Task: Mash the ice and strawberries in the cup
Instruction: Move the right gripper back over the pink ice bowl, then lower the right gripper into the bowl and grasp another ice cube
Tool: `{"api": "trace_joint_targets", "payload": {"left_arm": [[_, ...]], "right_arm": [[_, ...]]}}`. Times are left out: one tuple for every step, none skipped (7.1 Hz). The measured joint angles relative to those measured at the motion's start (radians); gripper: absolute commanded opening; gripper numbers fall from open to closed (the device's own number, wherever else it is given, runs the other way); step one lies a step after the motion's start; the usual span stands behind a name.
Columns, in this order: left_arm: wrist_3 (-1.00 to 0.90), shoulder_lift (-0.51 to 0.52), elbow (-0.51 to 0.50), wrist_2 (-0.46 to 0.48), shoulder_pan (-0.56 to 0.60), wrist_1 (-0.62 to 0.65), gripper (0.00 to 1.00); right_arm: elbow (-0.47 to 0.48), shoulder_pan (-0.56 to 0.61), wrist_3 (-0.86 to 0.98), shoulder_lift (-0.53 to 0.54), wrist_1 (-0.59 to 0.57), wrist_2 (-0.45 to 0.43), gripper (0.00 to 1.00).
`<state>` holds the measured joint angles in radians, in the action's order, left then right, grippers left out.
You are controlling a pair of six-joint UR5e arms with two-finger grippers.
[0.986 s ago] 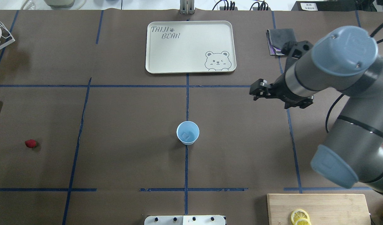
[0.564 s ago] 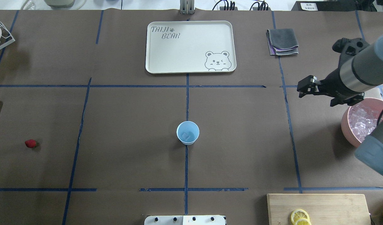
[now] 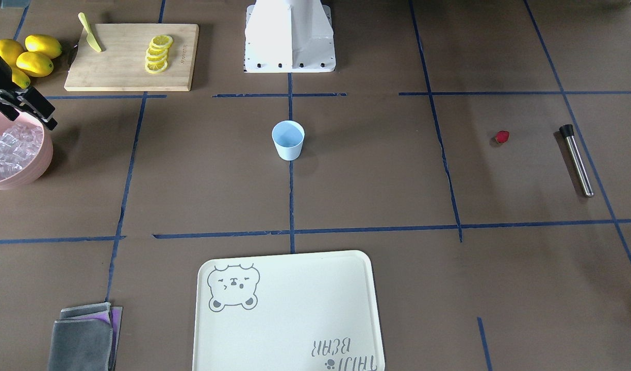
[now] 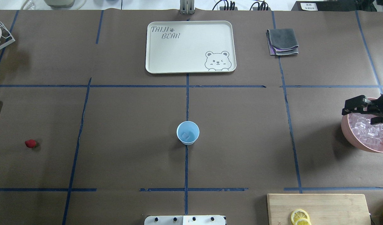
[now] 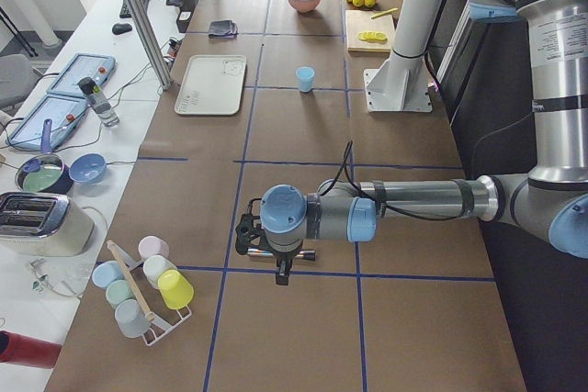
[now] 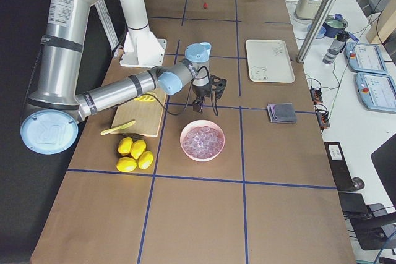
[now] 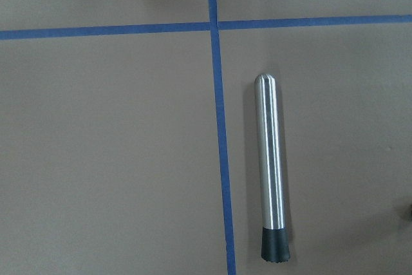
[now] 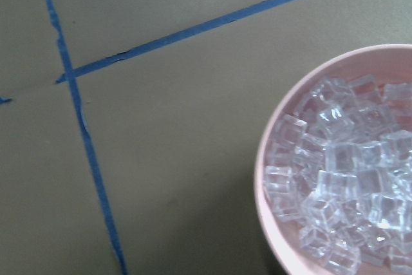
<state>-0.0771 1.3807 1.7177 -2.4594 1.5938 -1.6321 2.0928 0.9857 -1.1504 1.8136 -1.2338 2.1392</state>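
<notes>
The pale-blue cup (image 4: pixel 187 132) stands at the table's middle, and one ice cube (image 4: pixel 186 135) lies in it. More ice (image 4: pixel 368 129) fills the pink bowl (image 4: pixel 348 134) at the right edge. My right gripper (image 4: pixel 354 106) hovers open and empty over the bowl's far-left rim; it also shows in the front view (image 3: pixel 34 111). The small red strawberry (image 4: pixel 30 143) lies far left on the table. My left gripper (image 5: pixel 253 238) shows only in the left side view, above a steel muddler (image 7: pixel 270 172); it is open.
A white bear tray (image 4: pixel 190 47) lies at the back centre, with a folded grey cloth (image 4: pixel 282 41) to its right. A cutting board (image 4: pixel 319 207) with lemon slices (image 4: pixel 300 216) is at the front right. Whole lemons (image 3: pixel 29 56) lie beside it.
My right arm has swung right, from right of the table's middle to over the pink bowl's rim. The cup, ice cube and strawberry have not moved.
</notes>
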Motion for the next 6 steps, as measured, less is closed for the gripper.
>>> {"api": "trace_joint_targets", "payload": {"left_arm": [[-0.001,0.0,-0.001,0.0,0.0,0.0,1.0],[-0.001,0.0,-0.001,0.0,0.0,0.0,1.0],[-0.001,0.0,-0.001,0.0,0.0,0.0,1.0],[-0.001,0.0,-0.001,0.0,0.0,0.0,1.0],[-0.002,0.0,-0.001,0.0,0.0,0.0,1.0],[-0.003,0.0,0.0,0.0,0.0,0.0,1.0]], "right_arm": [[-0.046,0.002,0.006,0.039,0.083,0.003,0.98],[-0.091,0.002,0.006,0.059,0.147,0.005,0.94],[-0.118,0.002,0.004,0.066,0.174,0.005,0.87],[-0.133,0.002,0.004,0.069,0.184,0.001,0.85],[-0.139,0.003,0.005,0.071,0.187,-0.004,0.81],[-0.142,0.003,0.006,0.075,0.185,-0.007,0.78]]}}
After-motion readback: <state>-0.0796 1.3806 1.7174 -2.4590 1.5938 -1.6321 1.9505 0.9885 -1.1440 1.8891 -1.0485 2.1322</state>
